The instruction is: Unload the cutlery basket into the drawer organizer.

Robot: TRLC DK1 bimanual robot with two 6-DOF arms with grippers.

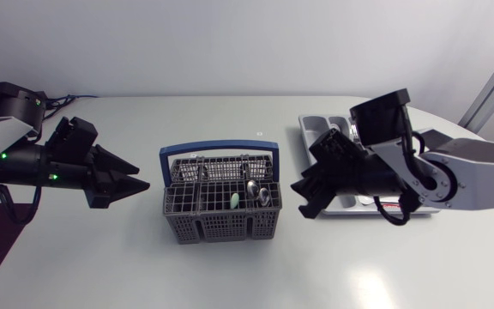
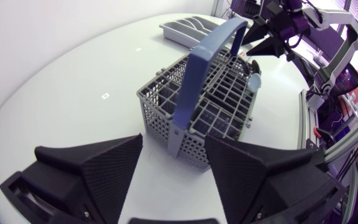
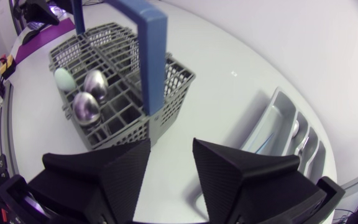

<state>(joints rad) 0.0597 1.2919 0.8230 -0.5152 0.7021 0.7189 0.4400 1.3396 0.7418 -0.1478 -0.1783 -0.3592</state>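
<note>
- The left gripper (image 1: 134, 184) is open. Its two wedge fingers (image 2: 107, 168) are spread wide and nothing is held between them.
- It hangs just left of the cutlery basket, with its tips pointing at the basket's left end and apart from it.
- The right gripper (image 1: 304, 202) is open too, with a narrower gap between its fingers (image 3: 123, 171), and it has hold of nothing.
- It sits just right of the basket, low over the table, with its tips turned toward the basket's right end and not touching it.
- The cutlery basket (image 1: 204, 215) stands upright on the table between the two grippers. It is a grey plastic lattice split into compartments.
- A blue handle (image 1: 219, 149) arches upright over the basket's length.
- Cutlery still stands in compartments toward the basket's right end. A far spoon (image 1: 253, 187) and a near spoon (image 1: 265, 197) stand close together, both metal with their bowls up.
- Just left of the spoons is the rounded end of a pale green utensil (image 1: 234, 202). Its kind cannot be told.
- The drawer organizer (image 1: 320, 127), a grey tray with long divided slots, lies flat at the far right of the table, beyond the right gripper. The right arm covers much of it in the head view.
- The white table (image 1: 230, 275) carries the basket and the organizer.
</note>
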